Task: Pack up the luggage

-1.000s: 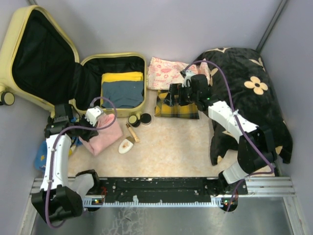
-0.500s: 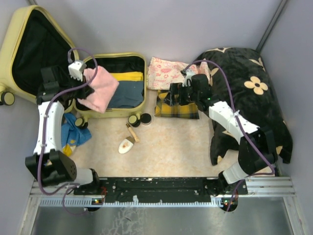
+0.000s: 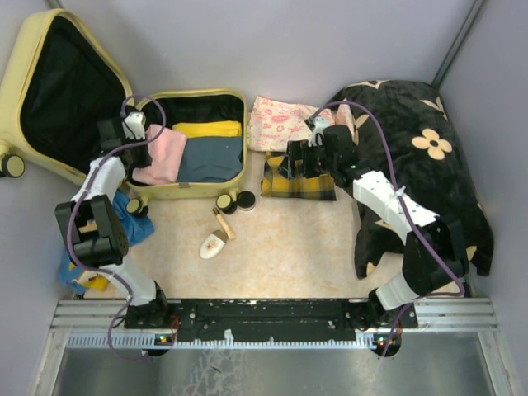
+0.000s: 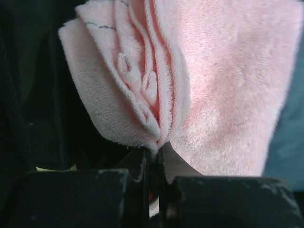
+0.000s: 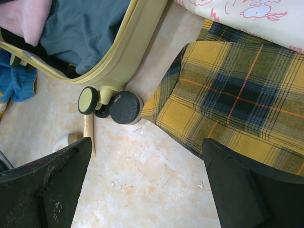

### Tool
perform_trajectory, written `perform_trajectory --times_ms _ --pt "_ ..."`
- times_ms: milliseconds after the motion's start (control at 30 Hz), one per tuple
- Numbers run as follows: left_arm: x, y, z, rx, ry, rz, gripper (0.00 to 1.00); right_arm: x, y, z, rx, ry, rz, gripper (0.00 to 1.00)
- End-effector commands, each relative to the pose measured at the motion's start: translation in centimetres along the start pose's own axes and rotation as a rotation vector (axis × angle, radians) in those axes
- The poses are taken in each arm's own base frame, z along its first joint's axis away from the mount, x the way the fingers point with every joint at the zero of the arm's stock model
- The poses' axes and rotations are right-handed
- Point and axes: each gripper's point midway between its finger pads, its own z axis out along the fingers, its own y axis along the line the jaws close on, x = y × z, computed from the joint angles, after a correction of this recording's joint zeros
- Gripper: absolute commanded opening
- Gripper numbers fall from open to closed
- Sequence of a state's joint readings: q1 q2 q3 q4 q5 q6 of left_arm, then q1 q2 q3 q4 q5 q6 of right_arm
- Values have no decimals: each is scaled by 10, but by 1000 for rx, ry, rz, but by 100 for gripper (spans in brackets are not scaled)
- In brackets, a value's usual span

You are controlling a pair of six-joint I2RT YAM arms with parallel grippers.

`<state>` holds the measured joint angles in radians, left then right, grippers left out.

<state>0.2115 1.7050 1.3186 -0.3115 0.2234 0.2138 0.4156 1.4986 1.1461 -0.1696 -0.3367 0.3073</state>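
An open pale yellow hard-shell suitcase [image 3: 186,191] lies at the counter's [image 3: 289,247] far left, a folded yellow garment [image 3: 206,129] and dark blue garment [image 3: 213,158] inside; the left gripper [image 4: 154,156] pinches a fluffy pink towel [image 4: 213,95] beside them (not yet released), and the right gripper [image 3: 299,158] hovers spread above an unpacked yellow plaid cloth [image 3: 301,186].

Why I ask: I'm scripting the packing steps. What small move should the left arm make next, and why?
Probably open the left gripper and let go. Its jaws are shut on a fold of the pink towel, and the towel already lies inside the luggage, beside the blue garment, so releasing it looks like all that's left for this item.
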Motion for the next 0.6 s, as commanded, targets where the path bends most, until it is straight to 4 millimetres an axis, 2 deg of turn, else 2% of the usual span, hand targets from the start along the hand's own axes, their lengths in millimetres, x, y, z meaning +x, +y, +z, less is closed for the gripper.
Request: perform_trajectory --times_ms 0,100,233,367,400,433,467,533,567 --pt "0 45 17 -215 -3 91 0 -32 6 -16 2 -92 -56 99" --pt "11 56 27 -254 47 136 0 -31 2 -14 11 -84 -58 99" --pt "25 61 42 -272 110 178 0 -30 -5 -10 29 -73 -80 99" --pt "37 70 46 -330 164 197 1 -30 -20 -5 68 -56 -127 99" --pt "38 73 44 -346 170 198 6 -32 -24 -5 81 -53 -147 99" --pt "36 75 42 -356 171 197 15 -33 -30 -3 94 -45 -165 99" --pt "34 73 40 -345 171 192 29 -33 -35 -2 105 -33 -183 99" --pt "21 63 32 -297 142 189 44 -34 -46 1 126 -12 -219 99" --pt "13 58 28 -271 119 186 56 -34 -50 3 133 -5 -240 98"
